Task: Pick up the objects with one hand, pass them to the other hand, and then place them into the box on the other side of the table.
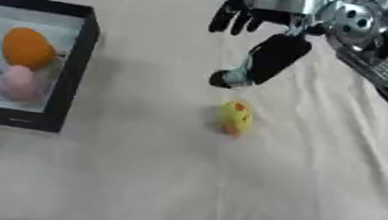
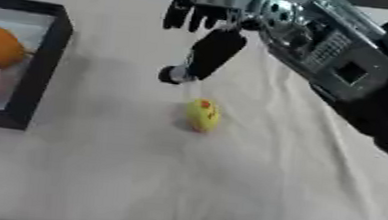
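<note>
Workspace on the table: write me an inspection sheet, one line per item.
Surface: table under a wrinkled white cloth.
Job's things: yellow object with red marks lying on the cloth, touched by nothing; black-walled box at the left, holding an orange object and a pink object.
Clutter: nothing seen.
Hands: right hand hangs above and behind the yellow object, fingers relaxed, holding nothing; left hand not in view.
Cables: nothing seen.
Surroundings: a dark strip past the table's far edge, nothing more seen.

the right hand (image 1: 269,48) hung open above a yellow object (image 1: 235,117) on the white worktop (image 1: 182,181); the black box (image 1: 70,76) held orange (image 1: 27,47) and pink items (image 1: 19,82).
</note>
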